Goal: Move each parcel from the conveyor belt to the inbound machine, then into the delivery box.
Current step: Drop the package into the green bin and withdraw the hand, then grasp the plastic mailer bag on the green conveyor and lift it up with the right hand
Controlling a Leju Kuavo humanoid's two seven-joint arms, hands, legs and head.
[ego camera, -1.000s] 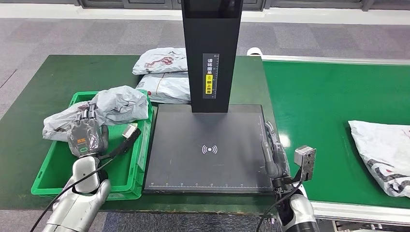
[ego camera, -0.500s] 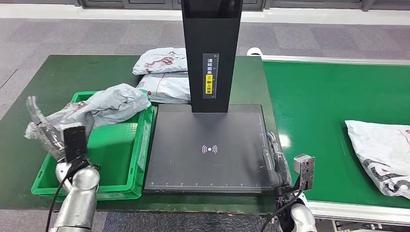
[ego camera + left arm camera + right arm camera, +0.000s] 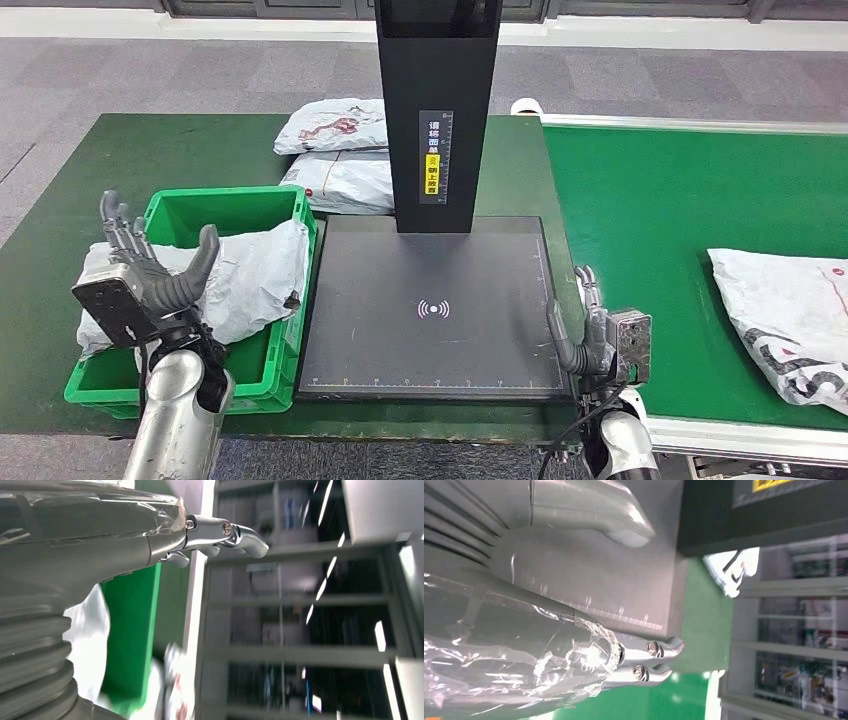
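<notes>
A crumpled grey parcel [image 3: 245, 280] lies in the green delivery box [image 3: 230, 205], draped over its left rim. My left hand [image 3: 150, 272] is held up over the box's left side with fingers spread, holding nothing; its fingertips [image 3: 235, 532] point away from the box [image 3: 132, 630]. My right hand [image 3: 585, 325] stands by the right edge of the black inbound machine plate [image 3: 430, 270], fingers straight and empty. The right wrist view looks past its fingers [image 3: 659, 655] at the plate [image 3: 589, 575]. A white parcel [image 3: 790, 310] lies on the green conveyor belt [image 3: 660, 200] at the right.
The machine's black tower [image 3: 437, 110] rises at the back of the plate. Two more parcels [image 3: 340, 150] are stacked behind the box on the dark green table [image 3: 80, 180]. The conveyor's near rail runs beside my right arm.
My left hand rose above the grey parcel in the green box, and the hand turned upward with fingers spread. The white parcel on the belt drifted slightly left.
</notes>
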